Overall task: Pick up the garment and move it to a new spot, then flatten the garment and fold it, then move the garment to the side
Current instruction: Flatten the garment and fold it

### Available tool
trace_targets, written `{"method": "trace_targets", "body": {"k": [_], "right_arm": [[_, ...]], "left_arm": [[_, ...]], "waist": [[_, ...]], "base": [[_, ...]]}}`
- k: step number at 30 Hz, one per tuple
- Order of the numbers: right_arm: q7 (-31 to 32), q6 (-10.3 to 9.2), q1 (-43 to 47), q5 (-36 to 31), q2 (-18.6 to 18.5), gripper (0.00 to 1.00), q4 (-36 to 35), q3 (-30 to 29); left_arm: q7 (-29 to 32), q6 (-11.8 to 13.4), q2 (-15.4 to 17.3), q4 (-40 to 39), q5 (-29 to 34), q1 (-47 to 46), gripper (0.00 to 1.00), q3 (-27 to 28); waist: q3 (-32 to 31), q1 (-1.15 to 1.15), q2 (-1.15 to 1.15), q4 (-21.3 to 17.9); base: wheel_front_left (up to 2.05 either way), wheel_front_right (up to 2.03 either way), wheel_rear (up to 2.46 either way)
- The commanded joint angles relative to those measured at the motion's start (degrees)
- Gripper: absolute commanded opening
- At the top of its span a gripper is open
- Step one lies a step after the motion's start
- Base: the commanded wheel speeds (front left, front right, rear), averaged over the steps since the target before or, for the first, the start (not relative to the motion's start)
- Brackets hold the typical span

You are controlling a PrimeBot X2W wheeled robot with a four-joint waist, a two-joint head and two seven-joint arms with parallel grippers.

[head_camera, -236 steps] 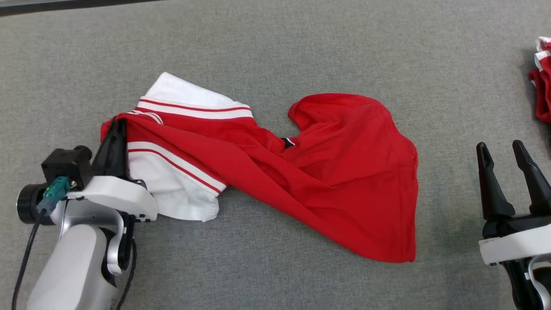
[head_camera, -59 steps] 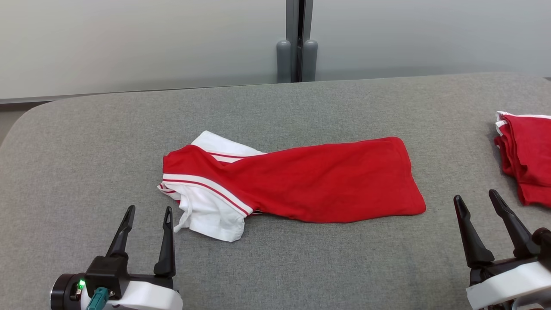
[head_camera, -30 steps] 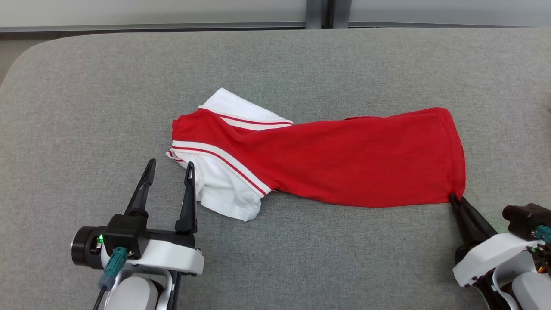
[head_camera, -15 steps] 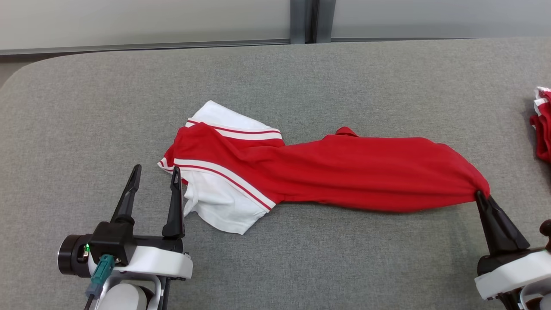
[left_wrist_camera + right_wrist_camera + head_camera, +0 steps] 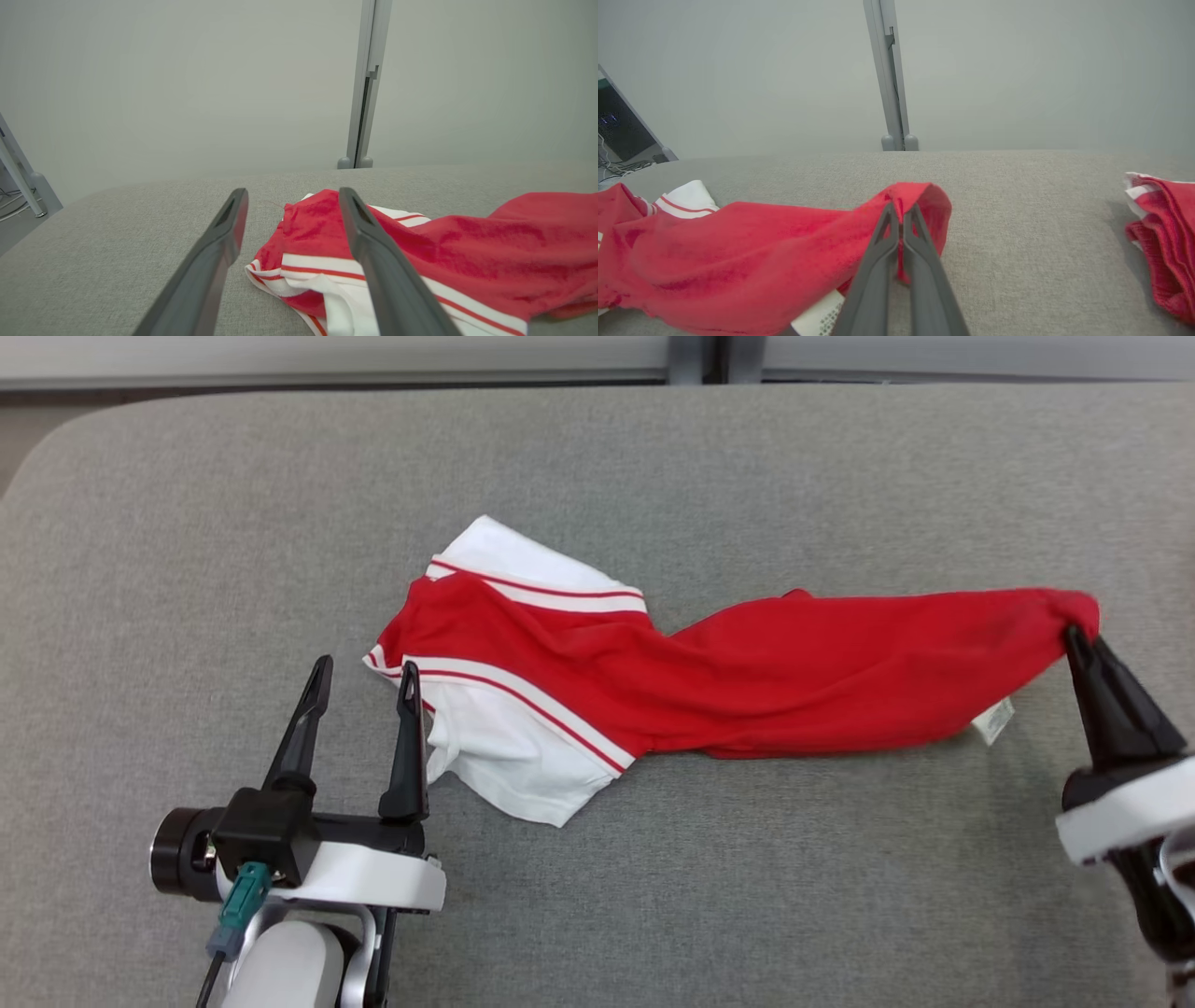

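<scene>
I had the right gripper [image 5: 1074, 633] pinching a hem corner of the red shirt [image 5: 794, 672]. The left gripper [image 5: 366, 665] sat spread just beside the white sleeve [image 5: 504, 775], with bare grey table [image 5: 747, 915] nearer me.

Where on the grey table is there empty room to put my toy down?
There is bare grey table along the far edge behind the red and white shirt, and a patch in front of it, between the left gripper and the right gripper. The middle band is crowded: the shirt stretches across it. Past the right gripper lies another red pile.
</scene>
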Motion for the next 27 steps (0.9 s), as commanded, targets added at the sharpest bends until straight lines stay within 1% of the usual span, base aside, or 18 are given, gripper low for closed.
{"method": "trace_targets", "body": {"k": [1,5,10,11,12,13,14,17,20,24,27], "right_arm": [[0.4,0.00,-2.4,0.6,-0.7,0.00,1.1,0.2],[1.0,0.00,-9.1,2.1,-1.7,0.00,5.4,1.9],[0.3,0.00,-17.2,4.3,-2.4,0.00,13.8,5.7],[-0.2,0.00,-18.5,4.5,-2.5,0.08,15.4,6.7],[-1.0,0.00,-19.5,5.1,-2.3,0.38,16.6,7.6],[-1.9,0.00,-20.4,5.4,-2.3,0.72,17.7,8.3],[-3.1,0.00,-21.0,5.7,-2.3,1.00,18.6,9.0],[-7.2,0.00,-21.7,6.0,-2.4,1.00,20.2,11.0],[-11.7,0.00,-20.0,5.4,-2.8,1.00,19.9,11.6],[-13.0,0.00,-17.6,3.7,-3.0,1.00,17.5,10.1],[-13.3,0.00,-13.6,1.8,-2.8,1.00,14.6,7.6]], "left_arm": [[-0.2,-0.2,-0.2,-0.3,0.8,-1.3,1.00,0.0],[-0.2,-0.6,-0.9,-0.4,0.9,-2.8,1.00,-0.4],[-0.2,-1.1,-1.7,0.1,1.4,-4.8,1.00,-1.1],[-0.2,-1.2,-1.8,0.3,1.4,-5.1,1.00,-1.1],[-0.2,-1.2,-1.9,0.4,1.4,-5.4,1.00,-1.2],[-0.2,-1.2,-2.0,0.5,1.5,-5.6,1.00,-1.2],[-0.2,-1.3,-2.1,0.6,1.6,-5.8,1.00,-1.2],[-0.2,-1.1,-2.3,0.8,1.8,-6.0,1.00,-0.7],[-0.2,-1.0,-2.2,1.0,2.1,-4.7,1.00,0.3],[-0.2,-1.1,-1.9,1.0,2.5,-3.6,1.00,1.1],[-0.2,-1.3,-1.6,1.2,2.8,-2.7,1.00,1.7]], "waist": [[1.8,0.00,0.00,1.4],[4.3,0.00,0.00,2.7],[6.5,0.00,0.00,3.8],[6.7,0.00,0.00,4.0],[6.8,0.00,0.00,4.0],[6.9,0.00,0.00,4.0],[6.9,0.00,0.00,3.9],[6.7,0.00,0.00,3.2],[5.3,0.00,0.00,1.6],[4.0,0.00,0.00,0.4],[2.4,0.00,0.00,-0.6]], "base": [[0.00,0.00,0.00],[0.00,0.00,0.00],[0.00,0.00,0.00],[0.00,0.00,0.00],[0.00,0.00,0.00],[0.00,0.00,0.00],[0.00,0.00,0.00],[0.00,0.00,0.00],[0.00,0.00,0.00],[0.00,0.00,0.00],[0.00,0.00,0.00]]}}
